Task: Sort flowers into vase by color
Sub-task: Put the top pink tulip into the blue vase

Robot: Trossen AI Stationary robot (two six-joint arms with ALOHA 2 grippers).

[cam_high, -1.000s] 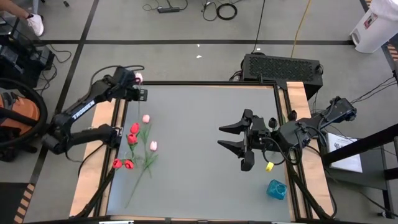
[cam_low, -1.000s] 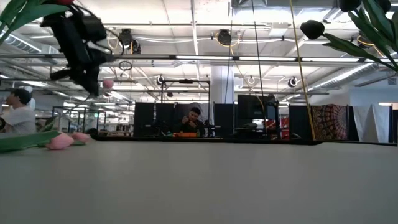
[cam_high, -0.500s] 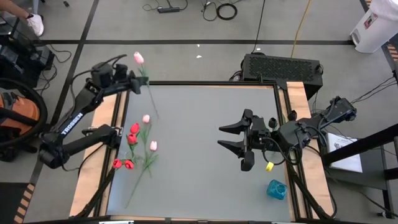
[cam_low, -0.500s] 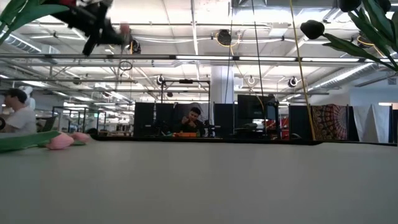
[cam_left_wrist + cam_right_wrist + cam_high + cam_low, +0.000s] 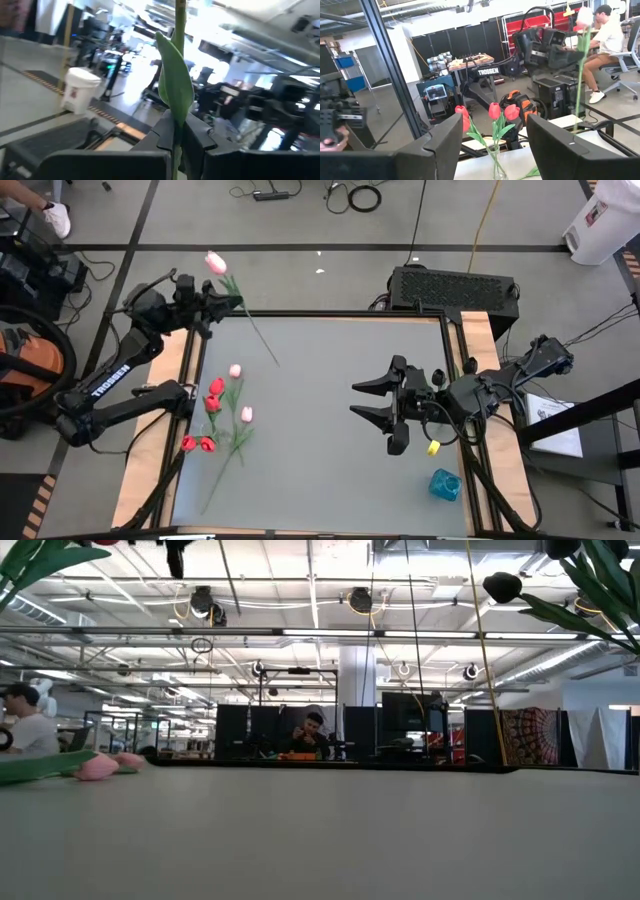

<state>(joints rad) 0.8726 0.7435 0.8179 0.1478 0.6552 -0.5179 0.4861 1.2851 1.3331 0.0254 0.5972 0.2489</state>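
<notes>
Pink heads the tulip now lifted clear of the tabletop: the left gripper, up at about eleven o'clock of the grey surface, is pinching its green stem tight just under a leaf, with the bloom pointing past the far edge and the stem's tail trailing back over the surface toward the centre. The remaining pink flowers lie on the surface and the red ones stand in a clear vase, at about nine o'clock. The right gripper waits near three o'clock, high over the surface with its fingers spread and nothing between them. Its wrist view shows a clear vase already holding red tulips. To do this carry well, the stem probably needs to swing toward vertical, tail down, before it nears a vase mouth, because a long thin stem held near one end will whip and sag. Moving slowly and releasing only once the tail is well inside seems the safe course.
</notes>
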